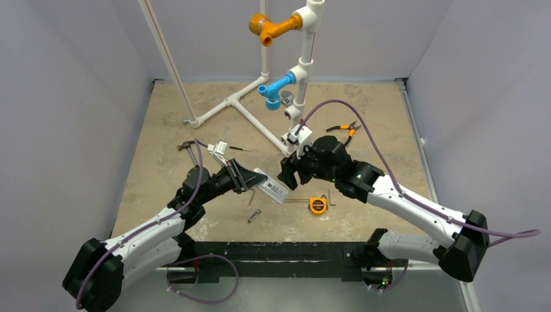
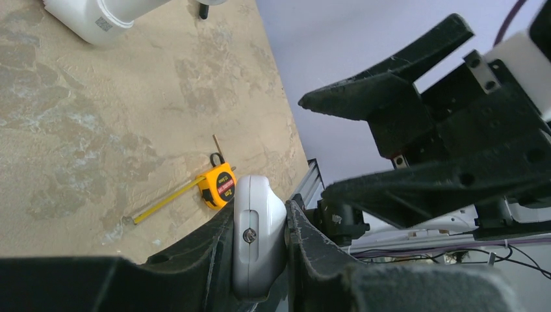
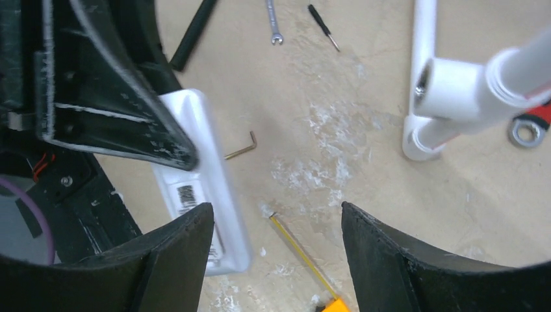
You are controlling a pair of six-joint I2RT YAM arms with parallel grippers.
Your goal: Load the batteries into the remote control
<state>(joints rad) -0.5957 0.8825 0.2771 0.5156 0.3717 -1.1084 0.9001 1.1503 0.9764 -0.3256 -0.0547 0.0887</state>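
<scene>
My left gripper [image 1: 255, 179] is shut on the white remote control [image 1: 271, 186] and holds it above the table, label side up. In the left wrist view the remote [image 2: 256, 224] sits edge-on between the two fingers of the left gripper [image 2: 261, 218]. My right gripper [image 1: 290, 172] is open and empty, just to the right of the remote's free end. In the right wrist view the remote [image 3: 206, 198] lies by the left finger, with the right gripper's [image 3: 277, 250] jaws wide apart. No red batteries show in any view.
An orange tape measure [image 1: 317, 205] with its blade pulled out lies right of the remote. A small grey cylinder [image 1: 254, 215] lies below it. An Allen key [image 3: 242, 148], wrench [image 3: 274, 23], screwdriver [image 3: 323, 18], PVC pipe frame [image 1: 260, 127] and pliers [image 1: 344, 130] are farther back.
</scene>
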